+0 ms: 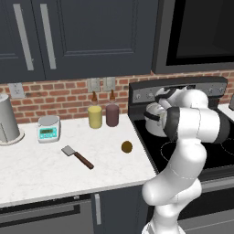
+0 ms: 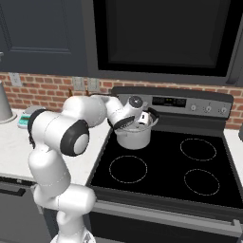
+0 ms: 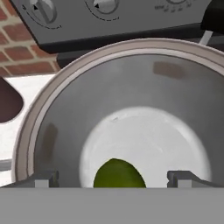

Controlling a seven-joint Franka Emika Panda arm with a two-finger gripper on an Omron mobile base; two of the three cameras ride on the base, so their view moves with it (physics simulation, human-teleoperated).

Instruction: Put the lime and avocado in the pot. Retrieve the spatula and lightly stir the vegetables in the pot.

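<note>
The lime (image 3: 119, 173) sits at the bottom of the frame inside the pot (image 3: 48, 127), fingers (image 3: 43, 178) spread wide and holding nothing, so lifting out carelessly could clip the rim.

Green lime (image 3: 119, 174), silver pot (image 3: 52, 127), brown avocado (image 1: 127, 146), red-brick wall (image 1: 59, 96).

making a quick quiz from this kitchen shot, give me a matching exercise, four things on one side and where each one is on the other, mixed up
Things:
1. lime
2. avocado
3. spatula
4. pot

Places:
A. on the stove's back left burner
B. flat on the white counter, in front of the scale
C. on the pot's floor
D. on the counter near the stove's edge

Pairs: 1-C, 2-D, 3-B, 4-A
</note>
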